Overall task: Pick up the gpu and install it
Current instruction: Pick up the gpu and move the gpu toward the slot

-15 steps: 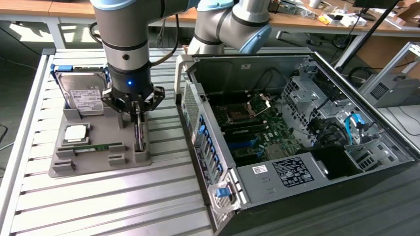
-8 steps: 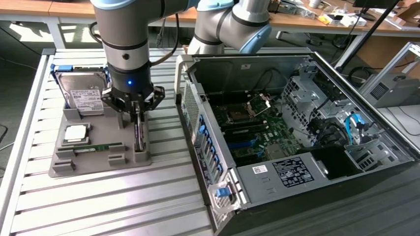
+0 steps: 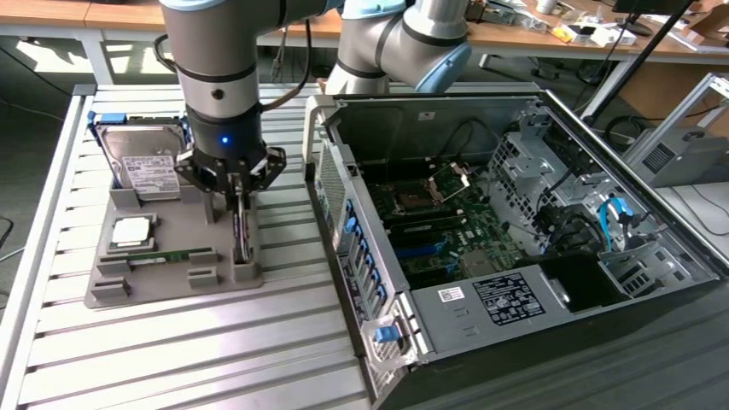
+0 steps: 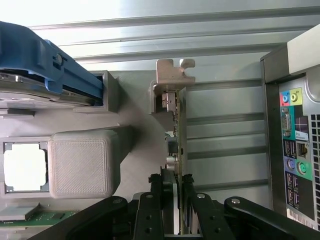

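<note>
The gripper [image 3: 239, 203] is clamping the gpu [image 3: 242, 235], which is standing on edge in the grey holder [image 3: 160, 286], left centre of the exterior view. Keeping the grip square and vertical should be preventing jamming.

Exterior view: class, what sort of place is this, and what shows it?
Probably a robotics lab set up for computer assembly: a robot arm over a slatted metal table, an open computer case with its motherboard exposed, and a grey fixture holding a hard drive.
</note>
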